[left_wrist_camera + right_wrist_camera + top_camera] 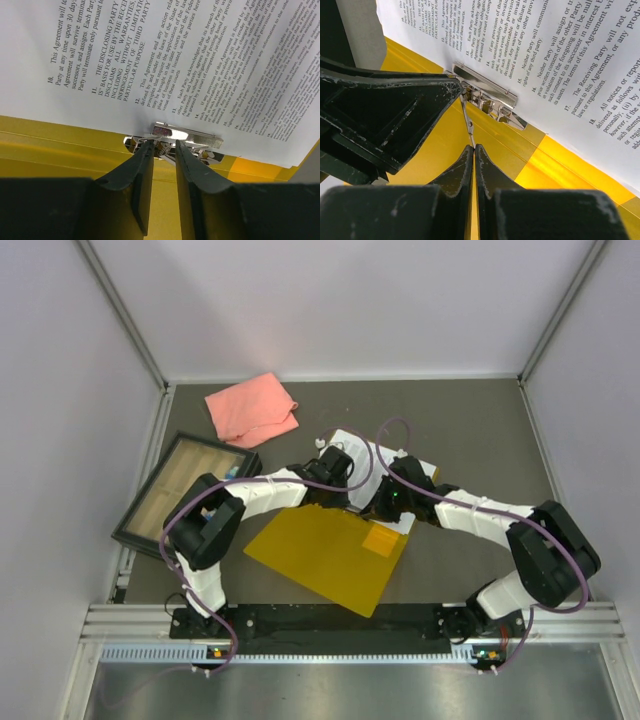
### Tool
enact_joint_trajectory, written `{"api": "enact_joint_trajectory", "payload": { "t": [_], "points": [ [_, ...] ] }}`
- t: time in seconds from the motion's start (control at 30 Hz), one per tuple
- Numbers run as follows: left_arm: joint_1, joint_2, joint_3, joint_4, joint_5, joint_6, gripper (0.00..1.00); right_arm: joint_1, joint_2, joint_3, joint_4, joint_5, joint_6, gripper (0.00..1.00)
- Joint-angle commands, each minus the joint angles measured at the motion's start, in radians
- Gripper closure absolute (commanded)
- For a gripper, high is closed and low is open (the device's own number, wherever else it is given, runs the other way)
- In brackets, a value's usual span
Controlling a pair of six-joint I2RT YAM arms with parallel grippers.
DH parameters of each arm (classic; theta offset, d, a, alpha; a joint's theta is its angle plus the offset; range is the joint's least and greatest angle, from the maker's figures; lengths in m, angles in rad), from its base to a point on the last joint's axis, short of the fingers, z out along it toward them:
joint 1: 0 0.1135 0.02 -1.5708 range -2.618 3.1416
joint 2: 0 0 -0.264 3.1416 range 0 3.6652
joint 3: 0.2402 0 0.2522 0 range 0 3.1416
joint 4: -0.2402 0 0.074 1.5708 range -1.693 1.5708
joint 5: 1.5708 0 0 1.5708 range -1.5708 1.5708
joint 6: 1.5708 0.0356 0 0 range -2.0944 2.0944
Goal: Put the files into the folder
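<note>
— Right, tools first: two grippers. The left gripper (163, 144) has its jaws a narrow slit apart, tips at the one metal clip (187, 134). Whether it pinches anything, I cannot tell.
— And the right gripper (474, 147)?
— Pressed together on one thin metal lever (466, 117) running from that clip.
— Files?
— The files (175, 60) lie on the one yellow folder (320, 560), centre of the top view, their edge meeting the clip. Sheet count unclear.
— Any writing?
— Clauses 10 to 18: "THE DISCLOSING PARTY", "PARTICULAR PURPOSE", "The Receiving Party".
— Beyond?
— One pink cloth (252, 408) upper left, one black-framed tray (185, 485) at left.
</note>
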Motion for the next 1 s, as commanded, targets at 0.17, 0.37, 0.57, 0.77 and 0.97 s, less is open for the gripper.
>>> {"api": "enact_joint_trajectory", "payload": {
  "t": [0.17,0.37,0.57,0.77,0.97],
  "points": [
    [-0.014,-0.048,0.040,-0.085,-0.143,-0.119,0.65,-0.003,0.034,0.013,-0.032,0.061,-0.031,1.00],
    [-0.014,-0.030,0.050,-0.109,-0.175,-0.202,0.65,-0.003,0.040,0.010,-0.021,0.052,-0.031,1.00],
    [-0.012,-0.005,0.065,-0.135,-0.180,-0.277,0.71,-0.003,0.034,0.015,-0.023,0.049,-0.031,1.00],
    [-0.012,0.004,0.050,-0.135,-0.144,-0.354,0.75,-0.003,0.029,0.013,-0.026,0.049,-0.035,1.00],
    [-0.012,0.025,0.042,-0.135,-0.140,-0.420,0.78,-0.004,0.026,0.007,-0.019,0.048,-0.032,1.00]
  ]
}}
